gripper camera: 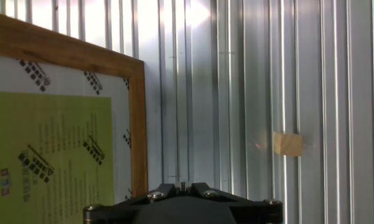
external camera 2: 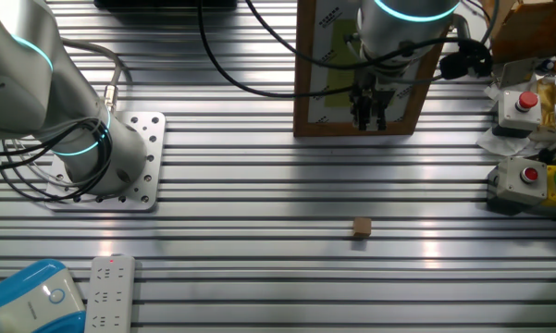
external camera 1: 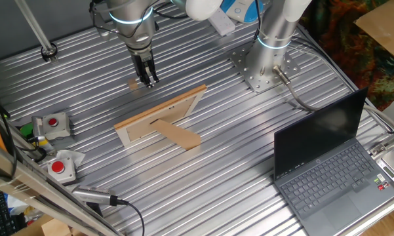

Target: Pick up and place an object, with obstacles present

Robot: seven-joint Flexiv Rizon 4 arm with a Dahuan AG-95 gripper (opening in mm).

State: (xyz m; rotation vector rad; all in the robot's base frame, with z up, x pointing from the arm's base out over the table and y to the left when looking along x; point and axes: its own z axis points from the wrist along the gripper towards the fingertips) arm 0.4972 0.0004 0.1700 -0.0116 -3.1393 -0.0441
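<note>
The black two-finger gripper (external camera 2: pixel 368 118) hangs with fingers nearly together, holding nothing. The tiny tan wooden cube (external camera 2: pixel 361 227) lies at its 6 o'clock on the ribbed table. Risk: descending off-line clips the propped light-wood picture frame (external camera 1: pixel 162 117).

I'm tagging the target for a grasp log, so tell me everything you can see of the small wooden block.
The small wooden block is a tiny, roughly cube-shaped piece of plain light-tan wood with no markings visible. It sits flat on the ribbed metal table, resting on the slats and casting a small shadow. Nothing else touches it: the gripper is apart from it, above the table, and the picture frame stands well clear. In the hand view the block lies to the right of the frame's wooden edge, with bare slats between.
</note>
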